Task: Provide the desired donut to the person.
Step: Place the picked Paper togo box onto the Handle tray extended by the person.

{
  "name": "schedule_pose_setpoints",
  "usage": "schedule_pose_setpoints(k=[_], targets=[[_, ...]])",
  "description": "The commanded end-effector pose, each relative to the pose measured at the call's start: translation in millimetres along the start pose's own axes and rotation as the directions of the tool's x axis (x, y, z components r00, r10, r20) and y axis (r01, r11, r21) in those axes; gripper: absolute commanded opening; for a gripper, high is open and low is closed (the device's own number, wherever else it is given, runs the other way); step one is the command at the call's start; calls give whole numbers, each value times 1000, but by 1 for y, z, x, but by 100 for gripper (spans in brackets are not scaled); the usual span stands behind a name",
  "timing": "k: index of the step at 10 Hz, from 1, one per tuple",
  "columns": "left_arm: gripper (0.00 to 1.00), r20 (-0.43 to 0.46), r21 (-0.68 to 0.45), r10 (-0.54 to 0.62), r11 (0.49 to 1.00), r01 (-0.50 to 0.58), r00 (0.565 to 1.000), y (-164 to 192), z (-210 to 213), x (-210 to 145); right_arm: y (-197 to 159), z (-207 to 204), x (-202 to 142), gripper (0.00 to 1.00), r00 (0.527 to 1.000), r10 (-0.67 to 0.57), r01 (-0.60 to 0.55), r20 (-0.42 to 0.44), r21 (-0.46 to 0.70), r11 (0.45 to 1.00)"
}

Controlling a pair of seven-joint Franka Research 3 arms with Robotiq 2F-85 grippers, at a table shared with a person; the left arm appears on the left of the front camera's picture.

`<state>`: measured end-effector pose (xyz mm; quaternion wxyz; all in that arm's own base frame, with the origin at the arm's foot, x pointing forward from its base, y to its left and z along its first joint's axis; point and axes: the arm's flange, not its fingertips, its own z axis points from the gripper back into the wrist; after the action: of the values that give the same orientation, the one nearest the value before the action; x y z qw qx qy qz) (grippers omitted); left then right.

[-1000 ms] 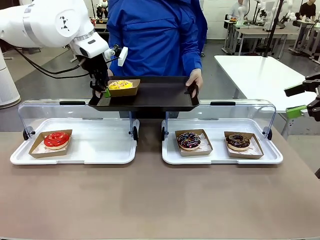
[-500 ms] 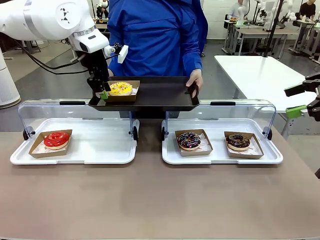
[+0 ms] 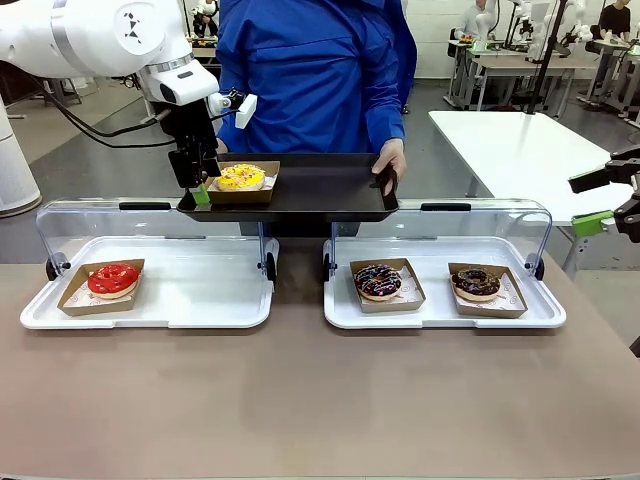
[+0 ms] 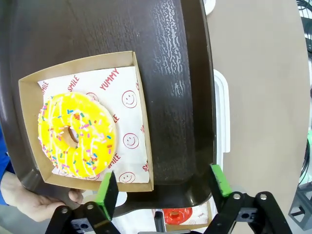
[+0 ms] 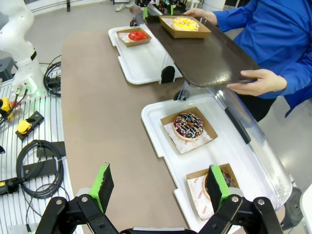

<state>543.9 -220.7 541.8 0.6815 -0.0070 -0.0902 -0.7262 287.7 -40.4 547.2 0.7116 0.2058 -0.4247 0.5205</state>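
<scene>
A boxed donut (image 3: 241, 177) sat at the left end of the serving tray (image 3: 320, 187), behind the display trays. The left display tray (image 3: 200, 290) held a single donut (image 3: 113, 280), the right display tray (image 3: 436, 292) two.

Front view across table (image 3: 300, 400) at person (image 3: 310, 70); left wrist close over shared tray (image 4: 185, 73), right wrist oblique, farther.

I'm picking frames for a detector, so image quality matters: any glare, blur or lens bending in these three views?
Front view: even light, sharp, faint reflections on the clear lids. Left wrist view: a bright sheen streaks the dark tray, whose edge bows; the yellow donut is crisp. Right wrist view: wide-angle curve in the table edge, no blur.
</scene>
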Motion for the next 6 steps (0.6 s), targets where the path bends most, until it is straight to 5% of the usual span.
schedule_pose_setpoints(k=[1,4,6], targets=[[100,-13,-22,7,1000,-7,1000,5,4,2,-3,-2,0,100,1000,9,-9,27,11,1000],[100,38,-140,-59,988,64,998,-10,2,-1,-3,-2,0,100,1000,9,-9,27,11,1000],[100,-5,-29,-5,1000,5,1000,-3,1,2,-3,-2,0,100,1000,9,-9,27,11,1000]])
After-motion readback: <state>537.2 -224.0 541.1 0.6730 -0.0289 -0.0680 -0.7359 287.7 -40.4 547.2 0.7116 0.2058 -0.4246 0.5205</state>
